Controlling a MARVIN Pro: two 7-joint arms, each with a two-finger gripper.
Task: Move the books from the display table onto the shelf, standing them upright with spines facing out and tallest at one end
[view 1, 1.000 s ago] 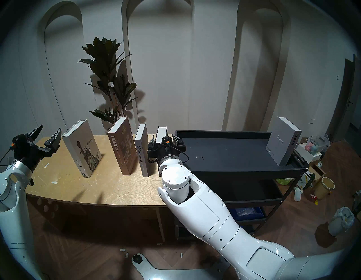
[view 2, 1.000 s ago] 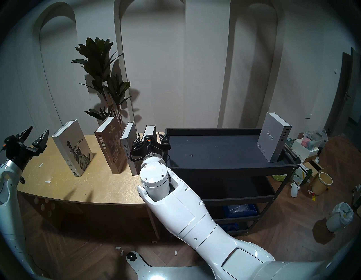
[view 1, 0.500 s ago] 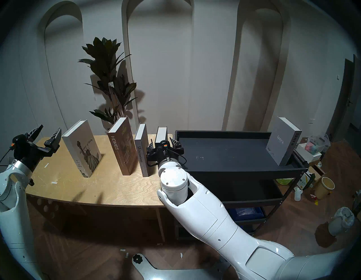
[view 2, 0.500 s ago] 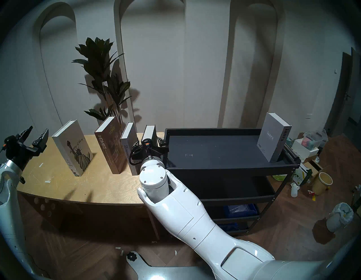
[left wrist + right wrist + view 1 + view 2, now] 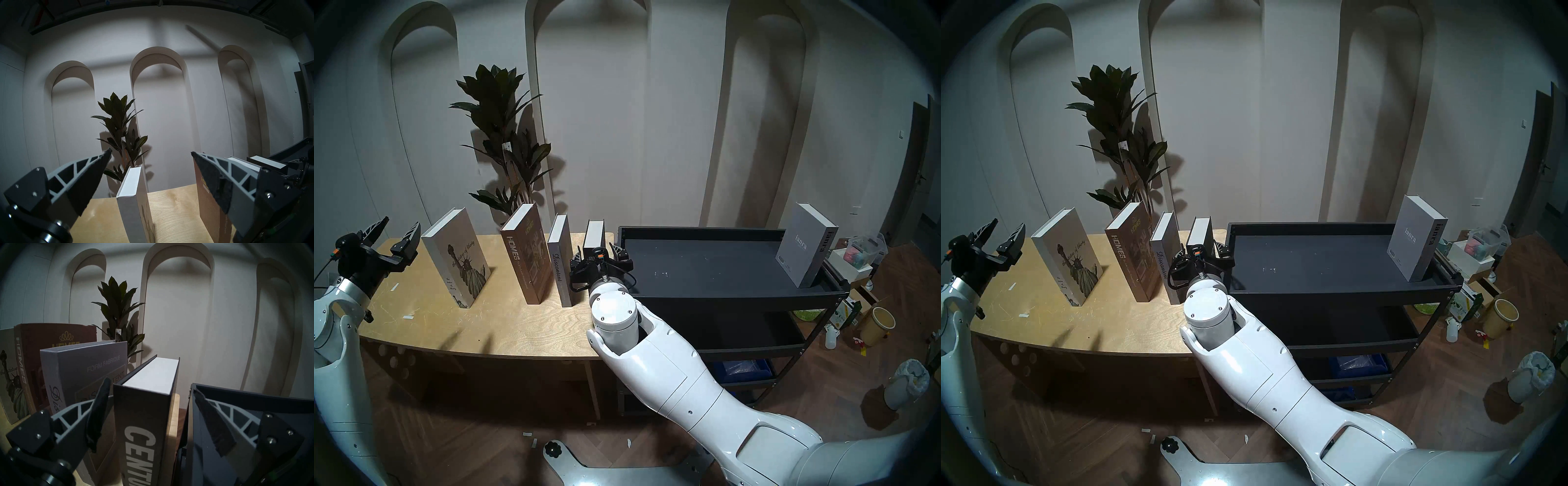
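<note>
Four books stand upright on the display table [image 5: 517, 329]: the white Statue of Liberty book [image 5: 456, 258], brown "HOMES" [image 5: 527, 258], grey "Discontent" [image 5: 560, 264] and black "CENTURY" [image 5: 594, 234]. Grey "ianra" [image 5: 806, 247] stands at the right end of the shelf [image 5: 704, 268], on its top tray. My right gripper [image 5: 595, 246] is open and straddles the "CENTURY" book [image 5: 146, 412] with a gap on each side; its right finger is close to the shelf's left wall. My left gripper [image 5: 401, 222] hangs open and empty over the table's left end, left of the Liberty book [image 5: 132, 195].
A tall potted plant [image 5: 504, 135] stands behind the table. The shelf's lower tiers hold a blue bin [image 5: 745, 368]. Boxes, a yellow bucket [image 5: 879, 324] and a lined waste bin [image 5: 906, 383] crowd the floor to the right of the shelf.
My right gripper has shifted slightly left and lower around the black book, staying open. The left arm and all books have not moved.
</note>
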